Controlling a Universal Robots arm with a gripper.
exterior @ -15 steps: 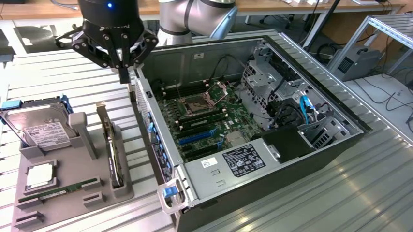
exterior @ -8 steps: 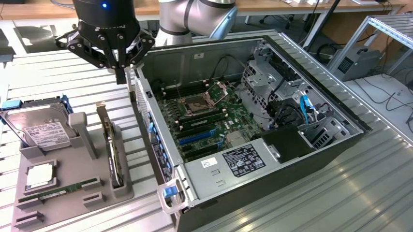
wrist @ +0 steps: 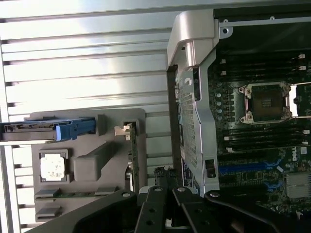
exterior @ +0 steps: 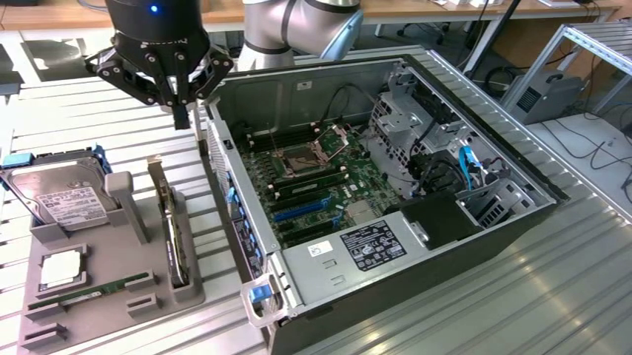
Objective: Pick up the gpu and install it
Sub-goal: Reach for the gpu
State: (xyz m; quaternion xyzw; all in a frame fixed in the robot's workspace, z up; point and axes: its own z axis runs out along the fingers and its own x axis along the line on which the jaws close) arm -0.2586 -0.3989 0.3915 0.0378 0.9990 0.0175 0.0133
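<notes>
The pincer (exterior: 180, 112), pressed together and empty, hovers over the counter (exterior: 89, 111); the gpu (exterior: 176, 237) stands at the tray (exterior: 129, 255) edge nearest the computer case (exterior: 326, 277).

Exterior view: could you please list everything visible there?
open computer tower case: one, black and silver, centre
printed motherboard: one, green, inside case
moulded plastic parts tray: one, grey, exterior view's left
boxy metal hard drive: one, silver, white label, tray's far end
thin flat gpu card: one, black, on edge in tray, beside case
narrow RAM stick: one, green, tray's near part
square processor chip: one, silver, tray's middle
end effector: one, black, shut, above tray's far end
</notes>
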